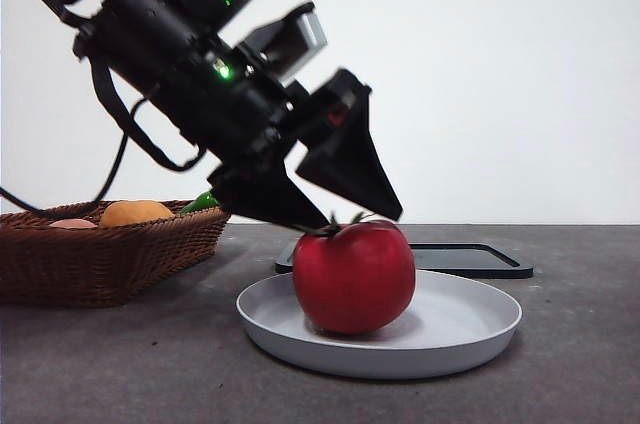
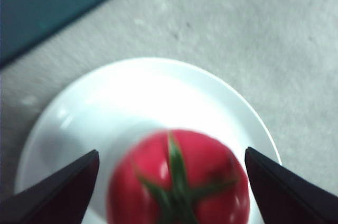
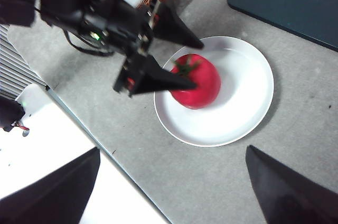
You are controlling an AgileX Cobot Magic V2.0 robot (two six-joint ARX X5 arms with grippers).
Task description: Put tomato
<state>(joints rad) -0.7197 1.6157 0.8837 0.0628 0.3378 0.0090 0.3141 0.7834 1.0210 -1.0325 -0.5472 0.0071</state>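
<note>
In the front view, nearest the camera, a white plate [image 1: 470, 329] sits on the grey table [image 1: 580, 384] at lower centre. The tomato [image 1: 354, 277] rests on the plate's left half, red and glossy, with its green stem pointing up. It stands free on the plate.

Just above the tomato hangs the left gripper [image 1: 350, 216], coming down from the upper left of the frame on a big dark arm with two green lights. Its jaws are spread wide, one tip just above the tomato's upper left near the stem and the other above its upper right; neither jaw clamps the fruit. The left wrist view agrees: the tomato [image 2: 179, 179] lies blurred at lower centre between the two jaws, with a narrow gap on its left and almost none on its right.

To the left in the front view, farther back, stands a wicker basket [image 1: 100, 254]. An orange fruit [image 1: 136, 211] and a green pepper [image 1: 201, 202] show above its rim.

Behind the plate, at centre right, a dark flat tray [image 1: 480, 259] lies on the table.

The right gripper [image 3: 171, 182] waits high above, its jaws wide apart at the lower corners of its wrist view, holding nothing. From there the left gripper [image 3: 193, 61] straddles the tomato [image 3: 203, 84] on the plate [image 3: 243, 102].
</note>
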